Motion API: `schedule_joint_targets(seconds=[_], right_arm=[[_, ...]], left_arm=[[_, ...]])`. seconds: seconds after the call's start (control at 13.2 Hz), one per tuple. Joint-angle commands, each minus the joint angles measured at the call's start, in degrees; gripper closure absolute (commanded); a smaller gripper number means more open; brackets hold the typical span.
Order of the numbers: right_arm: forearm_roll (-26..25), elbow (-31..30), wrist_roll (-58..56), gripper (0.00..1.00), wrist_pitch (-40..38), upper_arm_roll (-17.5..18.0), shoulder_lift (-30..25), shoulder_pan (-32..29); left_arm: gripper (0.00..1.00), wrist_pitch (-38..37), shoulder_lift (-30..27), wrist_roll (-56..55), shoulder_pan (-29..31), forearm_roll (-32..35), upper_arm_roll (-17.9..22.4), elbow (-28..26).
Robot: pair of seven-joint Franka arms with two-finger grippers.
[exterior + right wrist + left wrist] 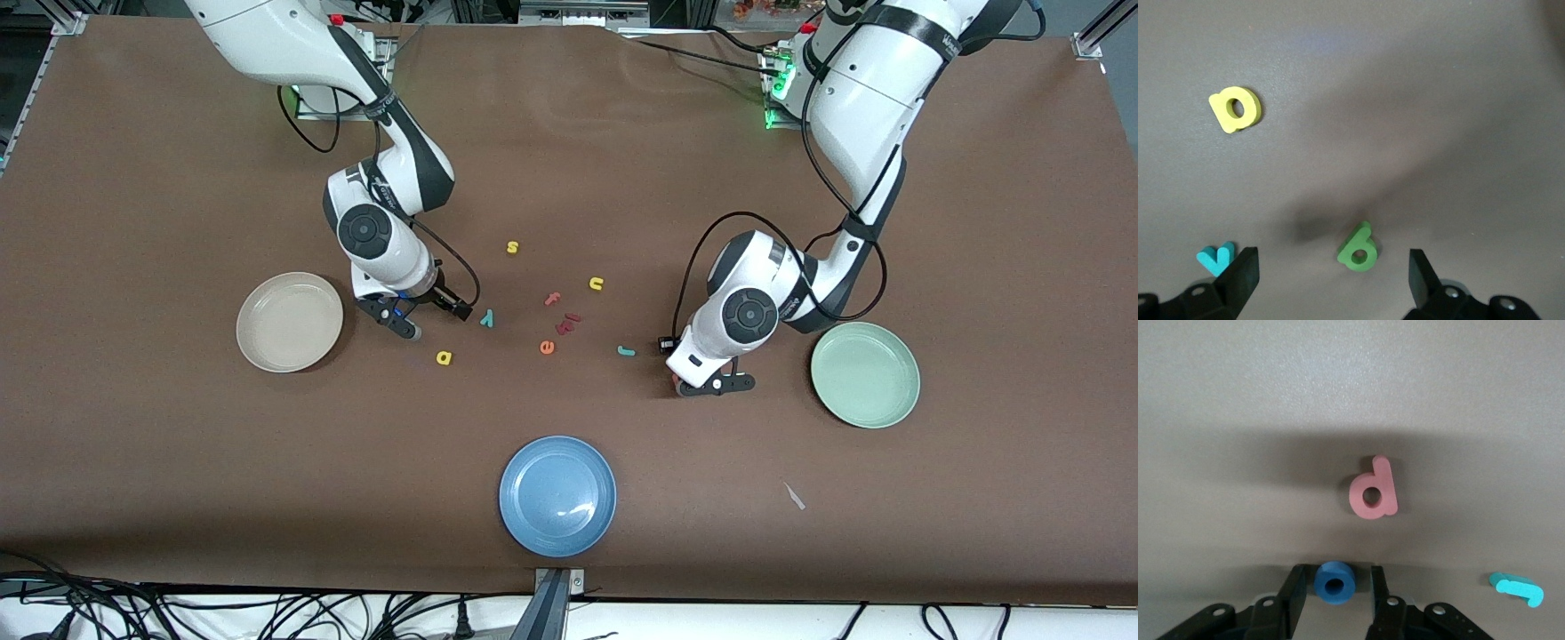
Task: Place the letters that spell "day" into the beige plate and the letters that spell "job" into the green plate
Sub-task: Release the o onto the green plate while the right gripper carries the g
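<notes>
Blue ring sits between my left gripper fingers, closing beside the green plate; my right gripper gapes, empty, near the beige plate.

blue plate: nearest the front camera, mid-surface
yellow "s": farthest of the letters
yellow "u": near red "f"
orange "e": nearer than "f"

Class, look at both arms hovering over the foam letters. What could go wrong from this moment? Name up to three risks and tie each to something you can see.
1. The left pincer straddles the blue "o" with the pink letter close beside it; a small drift might nudge that letter.
2. The right pincer stands open over the green letter, which sits off-centre; closing could tip it or miss.
3. The teal "y" lies by one right finger and might be pushed aside.
</notes>
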Motion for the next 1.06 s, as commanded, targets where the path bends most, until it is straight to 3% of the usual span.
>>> schedule_joint_targets(seconds=[0.0, 0.23, 0.46, 0.61, 0.84, 0.99], right_arm=[[-0.9, -0.3, 1.5, 0.01, 0.9, 0.1, 0.5, 0.2], [-0.7, -3.1, 1.5, 0.02, 4.9, 0.1, 0.4, 0.2], [-0.6, -5.6, 1.5, 0.06, 8.2, 0.1, -0.1, 0.2], [-0.6, -6.0, 1.5, 0.16, 8.5, 0.1, -0.1, 0.2], [-0.6, -5.9, 1.5, 0.33, 8.5, 0.1, -0.1, 0.2], [-0.6, -5.8, 1.5, 0.44, 8.3, 0.2, -0.1, 0.2]], left_arm=[[0.55, 1.2, 0.4, -1.3, -0.6, 2.3, 0.7, -0.2], [0.59, 1.6, 0.4, -1.3, -0.5, 2.5, 0.7, -0.3], [0.77, 1.6, 1.1, -1.3, -0.7, 2.5, 0.7, -0.3], [0.95, 1.5, 1.2, -1.3, -0.6, 2.5, 0.8, -0.3], [0.96, 0.5, 0.3, -1.0, 0.1, 2.5, 0.7, -0.1], [0.96, -4.6, -3.1, -0.1, 1.4, 2.5, 0.8, 0.6]])
